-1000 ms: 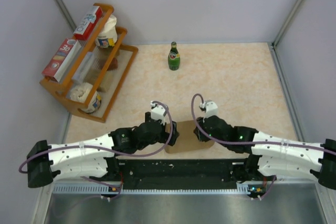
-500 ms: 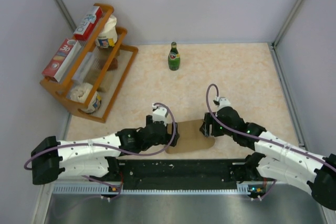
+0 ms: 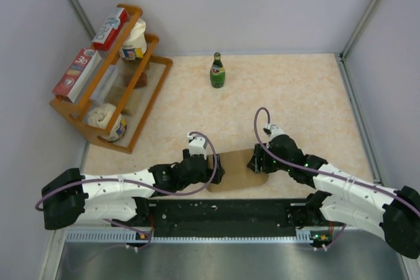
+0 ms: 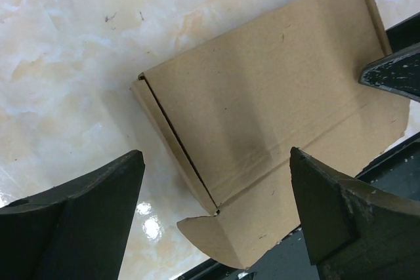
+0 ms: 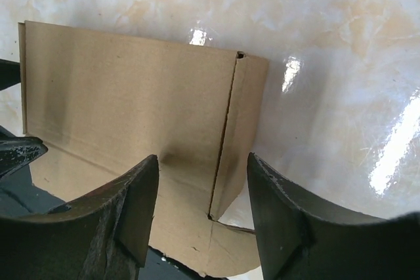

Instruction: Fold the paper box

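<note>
Top view: paper box [image 3: 237,170] flat on the marbled table [image 3: 302,103], between the fingertips of left gripper [image 3: 215,167] and right gripper [image 3: 257,160], one at each short end; green bottle [image 3: 217,70] well beyond the tips, wooden rack [image 3: 108,83] far off to the left. Left wrist view: fingers [image 4: 79,227] spread wide, pinching nothing; brown cardboard lying ahead of and between the tips, narrow flap creased along its nearer end, rounded tab at the table edge. Right wrist view: fingers [image 5: 125,214] parted, gripping nothing; box's narrow end flap running down into the gap between them, main panel stretching away past the left finger.
</note>
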Controlling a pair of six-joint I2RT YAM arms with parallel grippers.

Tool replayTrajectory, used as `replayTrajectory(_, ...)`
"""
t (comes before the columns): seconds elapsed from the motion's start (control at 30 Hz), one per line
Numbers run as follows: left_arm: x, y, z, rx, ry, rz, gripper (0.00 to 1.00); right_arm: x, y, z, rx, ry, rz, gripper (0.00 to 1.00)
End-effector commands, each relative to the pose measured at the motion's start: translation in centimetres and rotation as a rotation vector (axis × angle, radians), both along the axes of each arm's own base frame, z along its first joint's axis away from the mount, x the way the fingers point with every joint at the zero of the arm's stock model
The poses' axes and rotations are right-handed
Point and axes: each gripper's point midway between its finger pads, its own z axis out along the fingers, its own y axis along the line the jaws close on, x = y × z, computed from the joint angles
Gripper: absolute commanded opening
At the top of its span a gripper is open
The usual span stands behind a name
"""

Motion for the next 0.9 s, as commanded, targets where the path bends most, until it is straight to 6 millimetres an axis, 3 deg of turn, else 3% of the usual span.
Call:
replayTrajectory(0.0,0.7,-1.4,1.3,-0.089,-0.016,0.011,0.93,1.0,1.0,0.9,0.065,-0.030,-0.009,0.55)
replayTrajectory(0.27,0.7,-1.9,0.4,-0.076,0.001,0.001,0.83,1.1,1.1,0.7,0.066,-0.030,-0.007,0.53)
replayTrajectory(0.5,1.3,-2.4,-0.1,-0.065,-0.011,-0.002,0.81,1.4,1.0,0.5,0.055,-0.031,-0.017,0.52)
replayTrajectory(0.87,6.0,-2.8,1.2,-0.077,-0.077,0.004,0.81,3.8,0.2,1.2,0.019,-0.088,-0.089,0.52)
